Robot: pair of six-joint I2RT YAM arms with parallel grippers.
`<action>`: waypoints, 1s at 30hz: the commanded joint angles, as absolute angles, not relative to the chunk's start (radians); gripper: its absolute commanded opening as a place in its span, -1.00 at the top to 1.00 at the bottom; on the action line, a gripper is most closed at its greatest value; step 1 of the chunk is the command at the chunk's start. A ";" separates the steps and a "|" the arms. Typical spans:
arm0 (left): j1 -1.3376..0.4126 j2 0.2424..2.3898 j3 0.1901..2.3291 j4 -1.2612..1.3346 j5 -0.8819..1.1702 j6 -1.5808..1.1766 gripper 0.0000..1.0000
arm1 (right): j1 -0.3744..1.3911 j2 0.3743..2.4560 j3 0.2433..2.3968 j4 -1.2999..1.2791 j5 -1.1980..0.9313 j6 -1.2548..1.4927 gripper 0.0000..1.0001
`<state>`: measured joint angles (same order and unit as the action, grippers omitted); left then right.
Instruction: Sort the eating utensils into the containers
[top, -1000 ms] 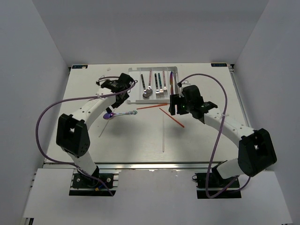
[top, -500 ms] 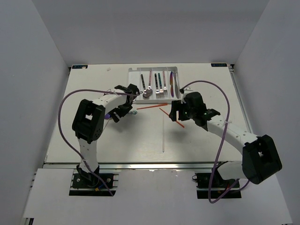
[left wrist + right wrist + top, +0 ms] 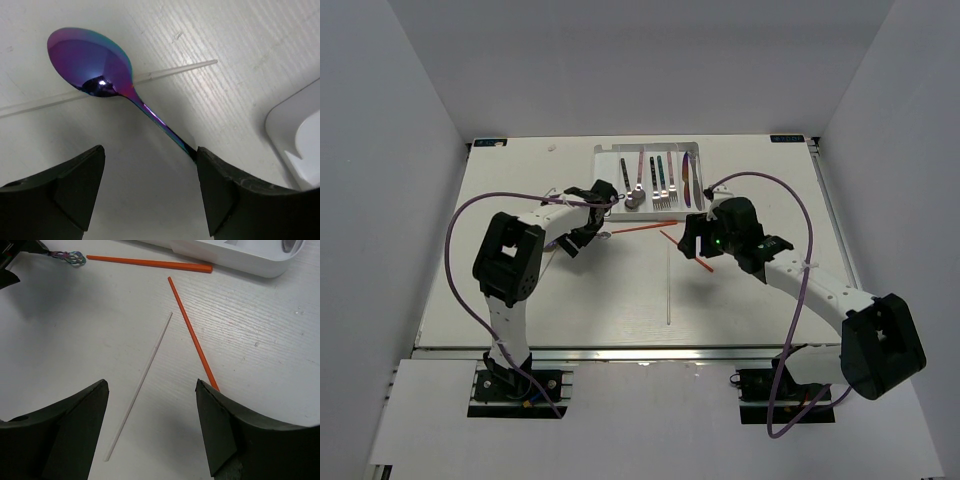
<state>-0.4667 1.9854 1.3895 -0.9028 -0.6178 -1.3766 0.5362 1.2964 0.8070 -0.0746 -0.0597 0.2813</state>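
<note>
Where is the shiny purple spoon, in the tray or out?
Out. The purple spoon lies on the table beside the white tray, between the left fingers, which are open.

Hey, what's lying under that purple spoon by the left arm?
A thin white chopstick crosses beneath the purple spoon where bowl meets handle. The stretch under the spoon is hidden, and the handle's end disappears behind the left tool.
</note>
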 commanded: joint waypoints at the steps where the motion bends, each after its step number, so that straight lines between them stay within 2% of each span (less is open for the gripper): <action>1: -0.451 1.964 1.358 -0.879 -0.738 -1.732 -0.62 | 0.532 1.289 0.801 -0.018 -0.095 0.288 -0.51; 7: -0.451 1.907 1.353 -0.871 -0.726 -1.717 -0.61 | 0.532 1.308 0.804 -0.014 -0.095 0.285 -0.51; 12: -0.451 1.856 1.361 -0.859 -0.733 -1.687 -0.69 | 0.532 1.312 0.804 -0.014 -0.097 0.287 -0.51; 22: -0.436 1.933 1.388 -0.856 -0.746 -1.687 -0.72 | 0.532 1.316 0.805 -0.014 -0.101 0.282 -0.50; 27: -0.430 1.967 1.388 -0.857 -0.742 -1.692 -0.67 | 0.532 1.327 0.807 -0.011 -0.109 0.282 -0.49; 30: -0.423 1.985 1.379 -0.844 -0.741 -1.687 -0.52 | 0.532 1.328 0.805 -0.011 -0.110 0.279 -0.49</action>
